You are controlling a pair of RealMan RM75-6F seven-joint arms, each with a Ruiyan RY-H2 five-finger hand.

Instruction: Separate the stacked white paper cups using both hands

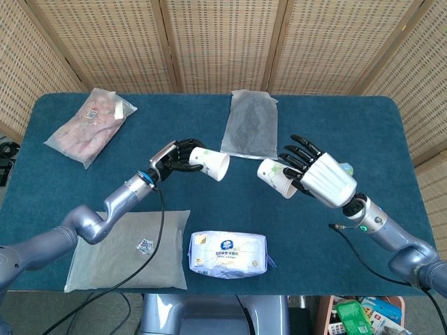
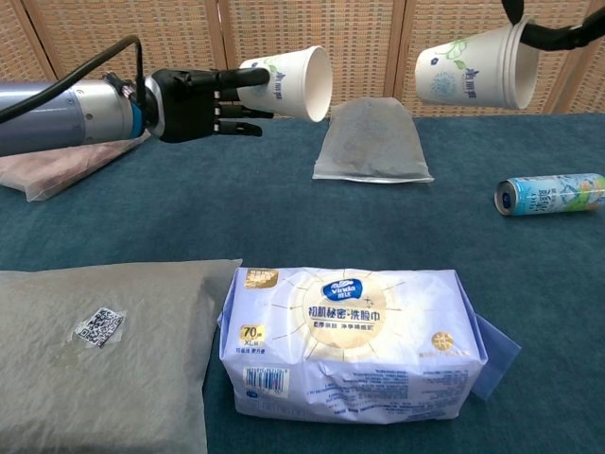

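While gripped, cups well apart

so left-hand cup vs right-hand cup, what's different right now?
The left hand grips the left cup by its base, mouth pointing toward the robot's right. The right hand holds the right cup, whose base points toward the left one. The right cup shows several stacked rims, so it looks like a remaining stack; the left cup looks single. Both are white, printed, roughly horizontal, above the table, with a clear gap between them.

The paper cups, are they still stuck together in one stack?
No, the left hand holds one cup and the right hand holds the remaining stack, with open space between.
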